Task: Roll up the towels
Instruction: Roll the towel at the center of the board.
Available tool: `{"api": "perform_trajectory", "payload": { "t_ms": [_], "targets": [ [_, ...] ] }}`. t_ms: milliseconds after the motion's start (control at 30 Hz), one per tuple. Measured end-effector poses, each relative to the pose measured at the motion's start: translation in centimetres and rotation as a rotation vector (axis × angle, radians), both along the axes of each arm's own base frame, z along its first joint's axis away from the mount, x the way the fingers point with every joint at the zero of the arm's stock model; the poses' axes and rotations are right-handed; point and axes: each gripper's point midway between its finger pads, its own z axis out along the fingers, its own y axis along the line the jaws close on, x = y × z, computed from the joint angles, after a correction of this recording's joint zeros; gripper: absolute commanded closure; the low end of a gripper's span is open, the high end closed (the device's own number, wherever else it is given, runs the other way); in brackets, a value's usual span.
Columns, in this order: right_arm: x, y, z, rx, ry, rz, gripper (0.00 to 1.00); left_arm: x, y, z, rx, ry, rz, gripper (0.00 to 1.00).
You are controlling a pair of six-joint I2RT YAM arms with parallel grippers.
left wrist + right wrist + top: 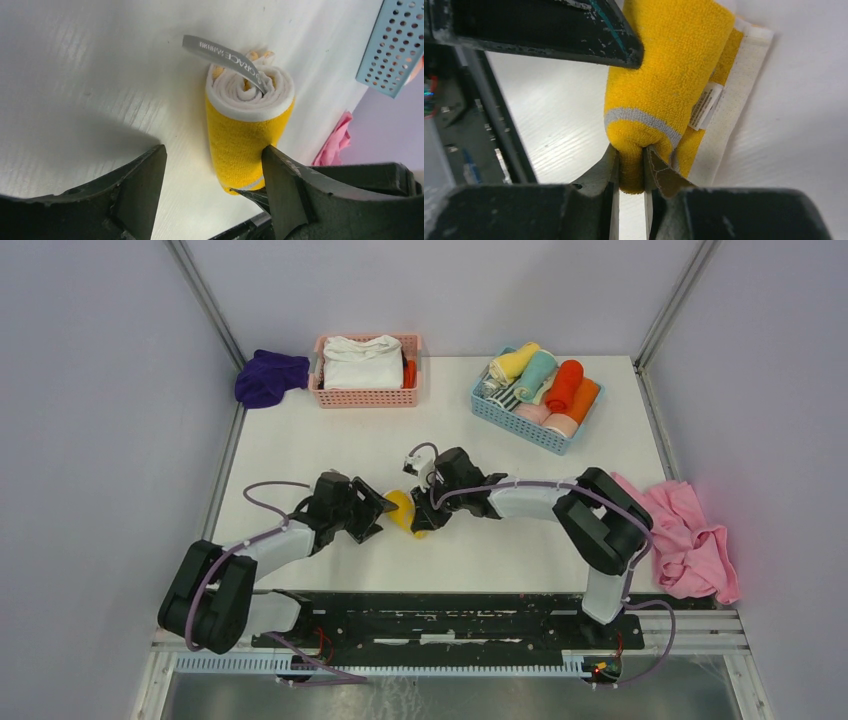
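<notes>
Since my right gripper [630, 172] is clenched on one end of the rolled yellow towel [664, 75], in the middle of the table [330, 440], the roll's long axis runs from those fingers toward eleven o'clock. My left gripper [212, 160] stands released, jaws wide astride the roll, which there points to eleven. The purple towel [270, 377] lies bunched at eleven o'clock, well apart; my left arm is nearer it.

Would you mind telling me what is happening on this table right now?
The two arms are busy rolling towels. The yellow towel lies rolled up at the middle of the table, and the right end effector is pinched on one end of the roll. The left end effector stands open at the roll without gripping it. The purple towel lies crumpled at the far left corner beside the pink basket, not yet rolled.
</notes>
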Motion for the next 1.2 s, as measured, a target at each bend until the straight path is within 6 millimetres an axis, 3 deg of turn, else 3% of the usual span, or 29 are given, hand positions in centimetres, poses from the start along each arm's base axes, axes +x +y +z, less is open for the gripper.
{"api": "perform_trajectory", "payload": {
  "t_ms": [200, 433, 567, 667, 733, 800, 1000, 1200],
  "targets": [
    [-1.7, 0.3, 0.1, 0.169, 0.246, 0.031, 0.86, -0.2, -0.4, 0.0, -0.081, -0.027, -0.028, 0.24],
    [-2.1, -0.4, -0.3, 0.286, 0.490, 0.017, 0.87, 0.1, -1.1, 0.1, -0.125, -0.043, -0.047, 0.28],
    [-1.8, -0.9, -0.5, 0.314, 0.582, -0.008, 0.87, 0.1, -1.3, -0.2, -0.133, -0.041, -0.052, 0.36],
    [-1.9, -1.0, -0.6, 0.315, 0.612, -0.021, 0.84, 0.1, -1.6, -0.5, -0.147, -0.031, -0.058, 0.50],
    [-1.9, -1.1, -0.5, 0.309, 0.617, -0.027, 0.79, 0.1, -1.7, -1.0, -0.154, -0.015, -0.057, 0.59],
    [-1.8, -1.3, -0.4, 0.293, 0.606, -0.045, 0.67, 0.1, -1.9, -1.3, -0.163, -0.008, -0.064, 0.65],
    [-1.5, -2.5, 1.2, 0.158, 0.402, -0.116, 0.46, 0.3, -2.5, -1.5, -0.178, 0.013, -0.075, 0.66],
    [-1.8, -3.1, 2.9, -0.029, 0.097, -0.103, 0.33, 0.7, -3.1, -1.4, -0.150, 0.044, -0.092, 0.65]
  ]
}}
